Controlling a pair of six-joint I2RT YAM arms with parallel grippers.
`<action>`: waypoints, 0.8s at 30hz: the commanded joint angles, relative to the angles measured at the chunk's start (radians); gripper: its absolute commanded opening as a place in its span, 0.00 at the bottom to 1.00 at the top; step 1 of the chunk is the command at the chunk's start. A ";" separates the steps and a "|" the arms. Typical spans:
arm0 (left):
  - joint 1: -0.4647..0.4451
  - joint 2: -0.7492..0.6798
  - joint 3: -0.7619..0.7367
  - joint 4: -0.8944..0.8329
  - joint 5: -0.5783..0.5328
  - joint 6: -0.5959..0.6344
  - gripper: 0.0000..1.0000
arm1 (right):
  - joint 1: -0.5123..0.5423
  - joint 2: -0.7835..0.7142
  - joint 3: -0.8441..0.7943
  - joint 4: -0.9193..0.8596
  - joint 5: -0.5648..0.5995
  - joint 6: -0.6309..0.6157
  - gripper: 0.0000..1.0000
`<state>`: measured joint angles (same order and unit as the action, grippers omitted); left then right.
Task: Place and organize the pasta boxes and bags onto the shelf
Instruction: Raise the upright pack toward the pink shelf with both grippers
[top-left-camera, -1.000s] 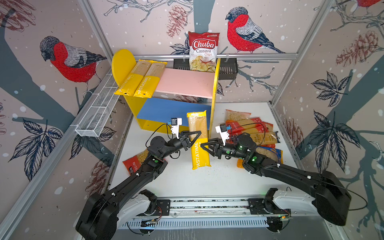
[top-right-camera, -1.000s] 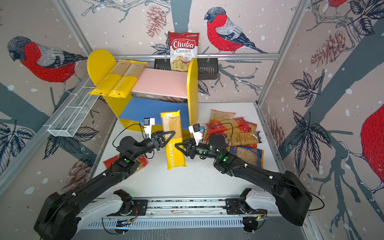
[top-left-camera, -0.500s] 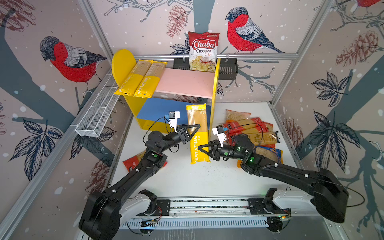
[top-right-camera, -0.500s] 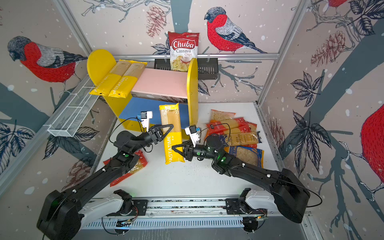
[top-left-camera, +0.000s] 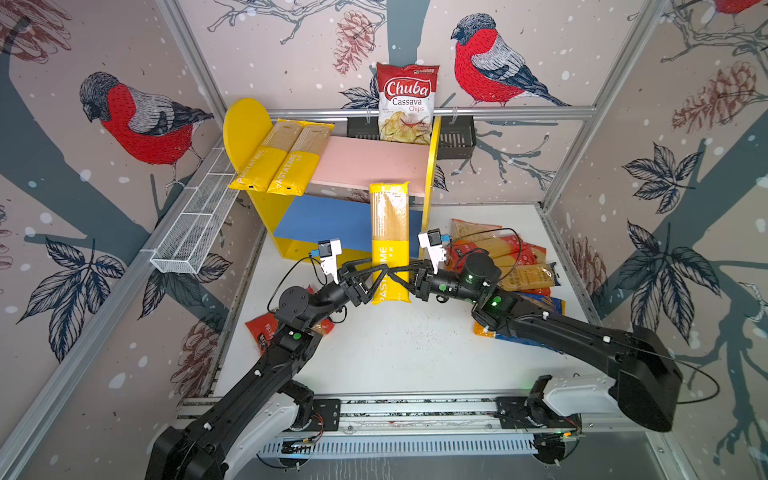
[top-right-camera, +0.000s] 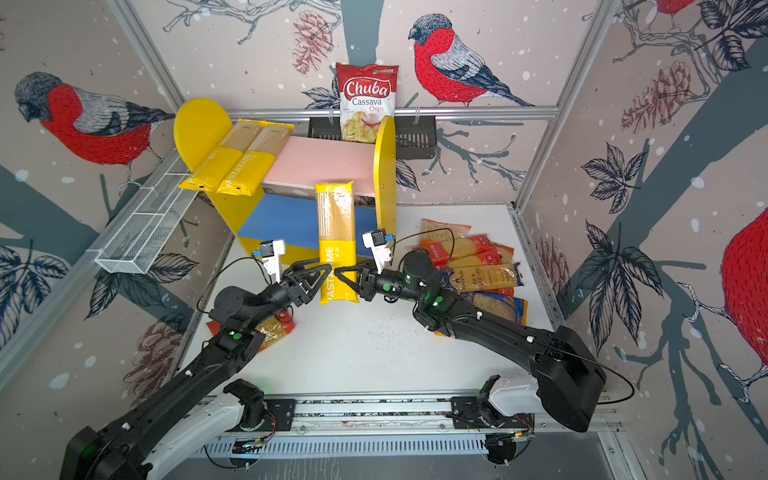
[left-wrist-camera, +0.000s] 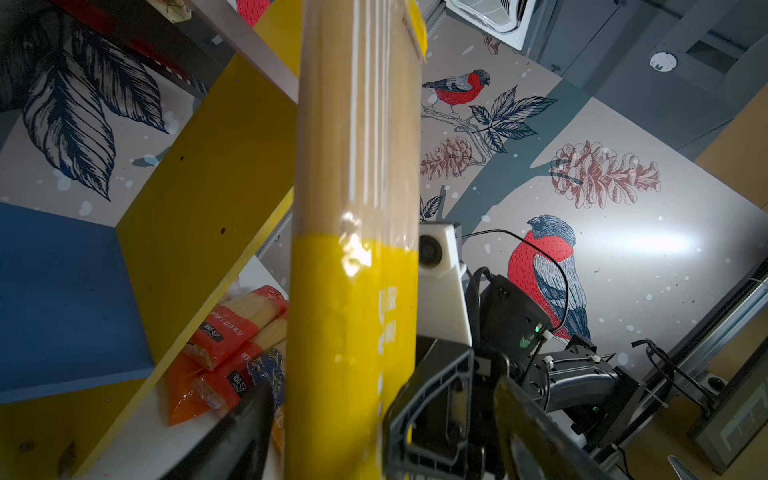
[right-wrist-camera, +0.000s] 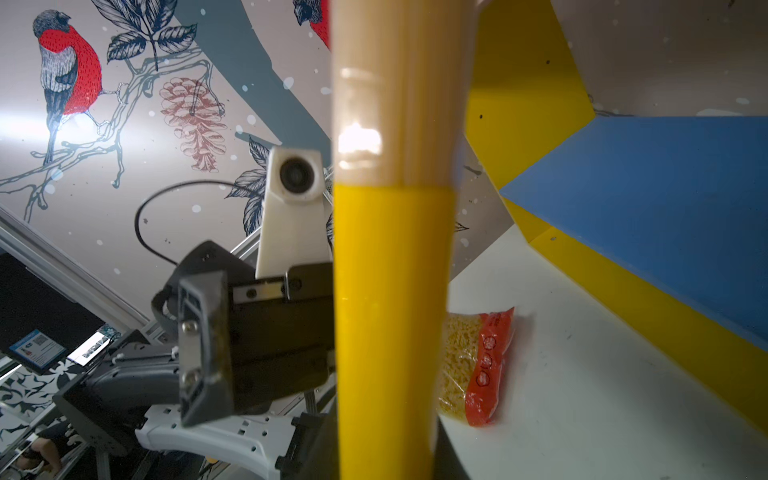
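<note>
A long yellow PASTATIME spaghetti pack (top-left-camera: 390, 232) (top-right-camera: 336, 232) stands upright above the table, its top end level with the front edge of the shelf's pink board (top-left-camera: 365, 166). My right gripper (top-left-camera: 400, 274) (right-wrist-camera: 386, 457) is shut on the pack's (right-wrist-camera: 390, 291) yellow lower half. My left gripper (top-left-camera: 376, 270) (left-wrist-camera: 382, 436) is open around the same end, with gaps beside the pack (left-wrist-camera: 357, 291). Two more yellow packs (top-left-camera: 280, 164) lie on the pink board at its left. The blue board (top-left-camera: 324, 220) below is bare.
A pile of red and orange pasta packs (top-left-camera: 511, 257) lies on the table at the right. A red macaroni bag (top-left-camera: 262, 332) lies under my left arm. The Chuba chips bag (top-left-camera: 407, 104) stands in a black basket (top-left-camera: 453, 133) behind the shelf. A white wire basket (top-left-camera: 195, 224) hangs at the left.
The yellow pack has risen and moved toward the shelf. The right gripper closed on it, then the left gripper opened.
</note>
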<state>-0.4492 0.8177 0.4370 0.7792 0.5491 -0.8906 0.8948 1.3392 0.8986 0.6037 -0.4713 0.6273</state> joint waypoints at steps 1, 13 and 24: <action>0.000 -0.015 -0.060 0.082 -0.029 -0.038 0.81 | -0.003 0.018 0.059 0.122 0.040 -0.022 0.07; -0.006 0.003 -0.083 0.213 -0.096 -0.090 0.66 | 0.000 0.134 0.179 0.237 0.095 0.109 0.07; -0.006 0.060 -0.061 0.302 -0.202 -0.145 0.50 | 0.024 0.173 0.215 0.256 0.097 0.152 0.09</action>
<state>-0.4553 0.8669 0.3622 0.9939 0.3794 -1.0161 0.9154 1.5139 1.0992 0.6888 -0.3786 0.7700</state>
